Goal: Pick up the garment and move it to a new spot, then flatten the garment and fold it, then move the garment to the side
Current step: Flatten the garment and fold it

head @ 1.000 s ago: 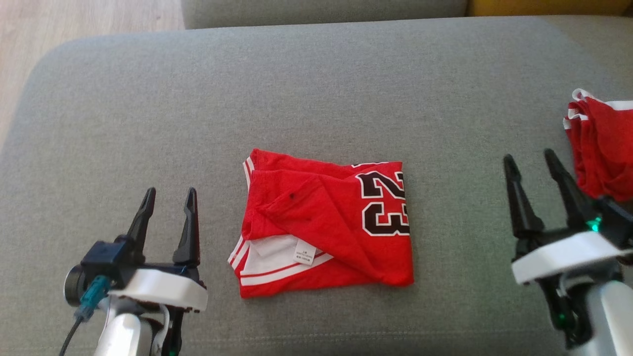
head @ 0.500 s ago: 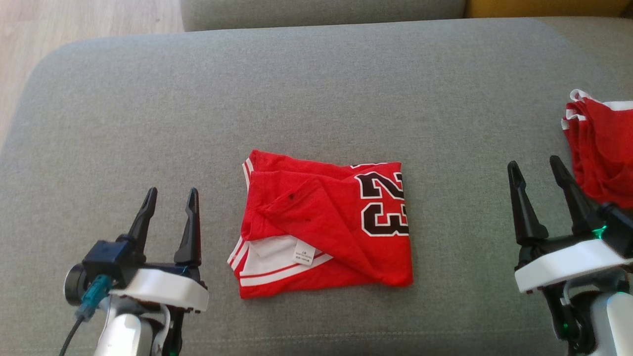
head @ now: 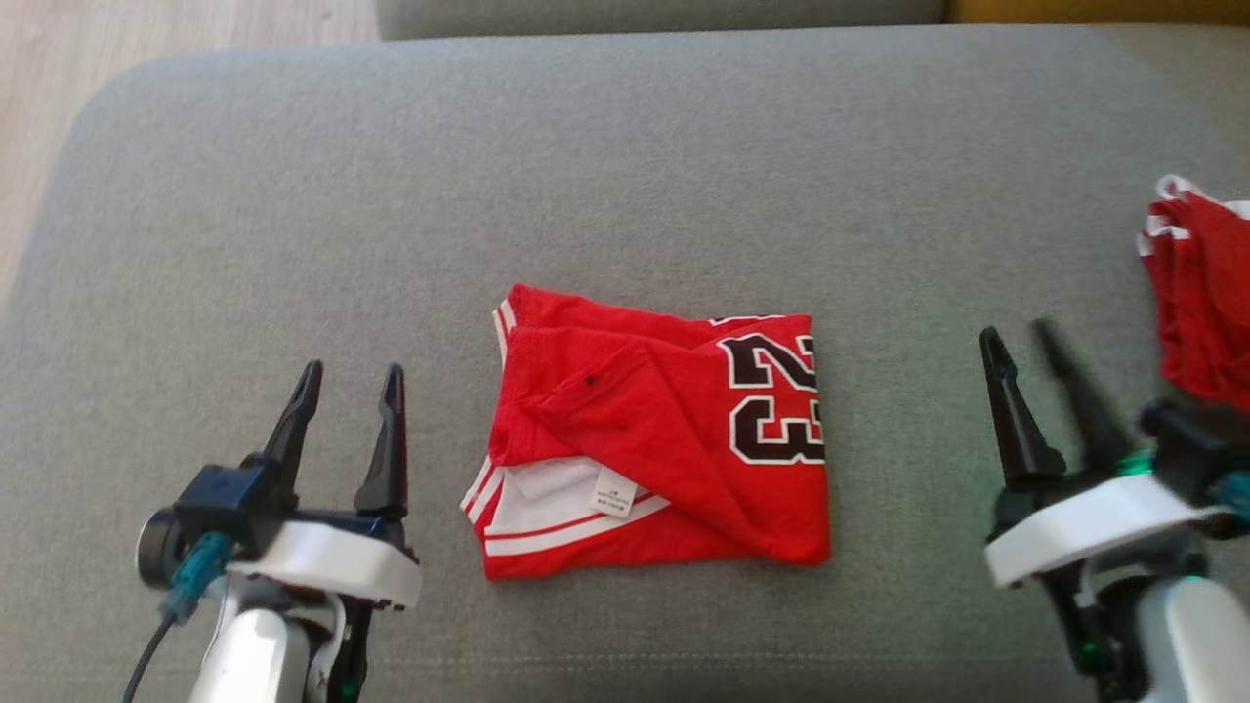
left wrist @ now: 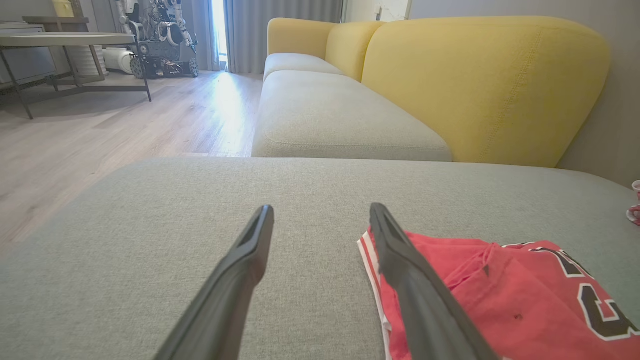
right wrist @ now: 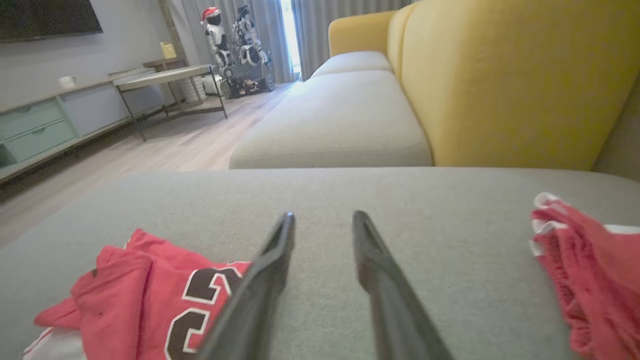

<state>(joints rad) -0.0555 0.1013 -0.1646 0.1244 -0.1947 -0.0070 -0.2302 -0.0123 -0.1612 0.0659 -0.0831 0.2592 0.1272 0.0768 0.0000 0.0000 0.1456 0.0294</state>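
Note:
The garment [head: 664, 439] is a red jersey with a black "23", white trim and a white label. It lies folded in a rough square at the middle of the grey cushion [head: 625, 176]. My left gripper [head: 352, 371] hovers open to its left, nothing between the fingers; in the left wrist view the left gripper [left wrist: 320, 210] has the garment [left wrist: 505, 285] just right of its right finger. To the garment's right, my right gripper [head: 1019, 334] is blurred, its fingers apart and empty. The right wrist view puts the right gripper [right wrist: 322, 216] over bare cushion, the garment [right wrist: 145, 280] at lower left.
A second red garment [head: 1201, 293] lies bunched at the cushion's right edge, close to my right gripper, also the second red garment [right wrist: 585, 270]. Wooden floor [head: 146, 39] lies beyond the cushion's left edge. A yellow sofa back [left wrist: 480, 85] and another grey seat [left wrist: 340, 120] stand behind.
The right gripper's fingers have drawn closer together and it has shifted slightly left, blurred by motion. The head camera has shifted a little. The left gripper and the garment are unchanged.

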